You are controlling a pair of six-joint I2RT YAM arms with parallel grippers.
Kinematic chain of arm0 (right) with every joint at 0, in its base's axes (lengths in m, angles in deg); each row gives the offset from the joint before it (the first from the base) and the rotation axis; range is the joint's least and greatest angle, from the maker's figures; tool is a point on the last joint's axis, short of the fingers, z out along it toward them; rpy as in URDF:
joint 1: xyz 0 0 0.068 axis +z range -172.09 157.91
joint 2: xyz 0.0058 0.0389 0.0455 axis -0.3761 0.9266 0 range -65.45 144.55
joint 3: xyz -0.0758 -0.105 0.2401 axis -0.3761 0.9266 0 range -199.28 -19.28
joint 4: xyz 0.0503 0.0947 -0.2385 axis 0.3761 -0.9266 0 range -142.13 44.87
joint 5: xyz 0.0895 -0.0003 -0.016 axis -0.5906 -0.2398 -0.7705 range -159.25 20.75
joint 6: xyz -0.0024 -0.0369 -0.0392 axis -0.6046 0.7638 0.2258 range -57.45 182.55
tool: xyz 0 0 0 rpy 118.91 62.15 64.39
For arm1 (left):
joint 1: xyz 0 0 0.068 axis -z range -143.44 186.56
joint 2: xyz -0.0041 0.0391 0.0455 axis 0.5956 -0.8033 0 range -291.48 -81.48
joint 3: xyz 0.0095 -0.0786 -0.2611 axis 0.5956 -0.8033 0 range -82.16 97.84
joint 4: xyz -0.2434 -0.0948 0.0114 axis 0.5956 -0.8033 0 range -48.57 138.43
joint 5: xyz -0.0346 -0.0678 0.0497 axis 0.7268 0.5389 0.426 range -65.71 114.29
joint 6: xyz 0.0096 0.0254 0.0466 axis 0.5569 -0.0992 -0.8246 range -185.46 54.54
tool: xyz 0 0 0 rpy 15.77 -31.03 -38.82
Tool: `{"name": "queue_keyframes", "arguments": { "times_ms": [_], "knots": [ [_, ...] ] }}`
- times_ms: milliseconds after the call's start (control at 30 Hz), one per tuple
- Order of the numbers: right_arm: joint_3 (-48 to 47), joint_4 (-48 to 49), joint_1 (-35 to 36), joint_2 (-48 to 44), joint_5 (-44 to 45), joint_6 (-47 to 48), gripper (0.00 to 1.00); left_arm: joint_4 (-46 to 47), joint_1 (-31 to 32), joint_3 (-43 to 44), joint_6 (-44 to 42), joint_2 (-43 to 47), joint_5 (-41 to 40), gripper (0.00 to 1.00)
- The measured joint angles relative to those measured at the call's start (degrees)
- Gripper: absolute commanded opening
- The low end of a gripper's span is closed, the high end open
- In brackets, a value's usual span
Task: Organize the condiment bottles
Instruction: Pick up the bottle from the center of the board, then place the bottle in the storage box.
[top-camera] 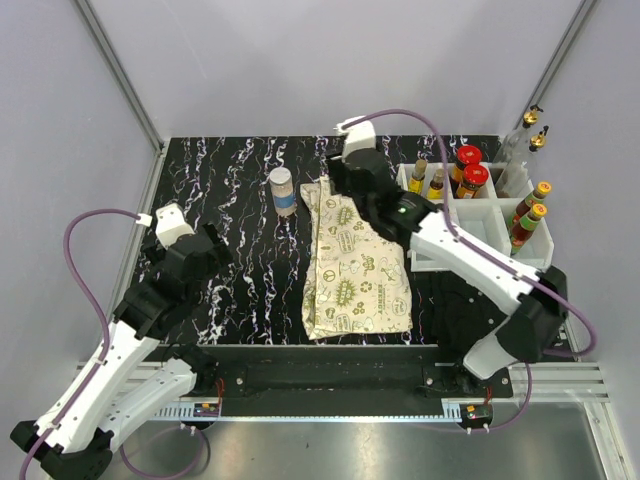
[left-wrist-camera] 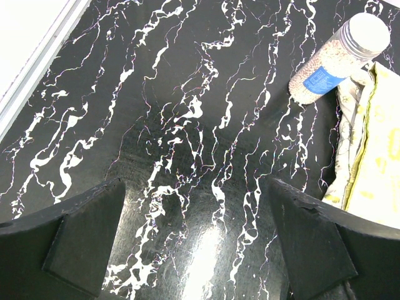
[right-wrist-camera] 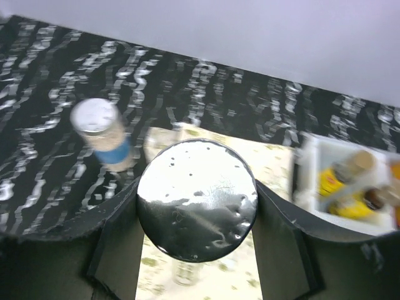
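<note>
Our right gripper (top-camera: 352, 183) pinches a silver-lidded jar (right-wrist-camera: 197, 206) above the cloth (right-wrist-camera: 275, 165). If we swing it to the bin (right-wrist-camera: 306, 172) on its right, it could clip the bottles (right-wrist-camera: 347, 181) there. The left gripper (left-wrist-camera: 197, 244) is spread and empty.

- White-capped clear jar (top-camera: 282, 190): pale granules inside, blue label, upright on black marbled tabletop (top-camera: 220, 170), just beside left edge of cloth (top-camera: 360, 270).
- Silver-lidded bottle (right-wrist-camera: 197, 206): seen lid-on from above, body hidden, clamped in right gripper (right-wrist-camera: 199, 250) above cloth.
- Two yellow bottles (top-camera: 427, 180): tan caps, upright, side by side in one compartment of white bins (top-camera: 475, 215).
- Two red-capped bottles (top-camera: 470, 170): upright, next compartment right.
- Two dark-red bottles (top-camera: 533, 208): yellow caps, upright, rightmost bin.
- Two tall clear bottles (top-camera: 530, 135): gold caps, upright, far right corner.
</note>
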Motion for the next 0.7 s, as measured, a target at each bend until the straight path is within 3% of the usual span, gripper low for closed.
{"name": "queue_keyframes", "arguments": {
  "times_ms": [400, 700],
  "knots": [
    [16.09, -4.28, -15.06, -20.74, 8.35, -5.07, 0.0, 0.0, 0.0, 0.0, 0.0, -0.37, 0.0, 0.99],
    [22.6, -9.22, -29.57, -28.79, 12.52, -11.56, 0.0, 0.0, 0.0, 0.0, 0.0, -0.37, 0.0, 0.99]
  ]
}}
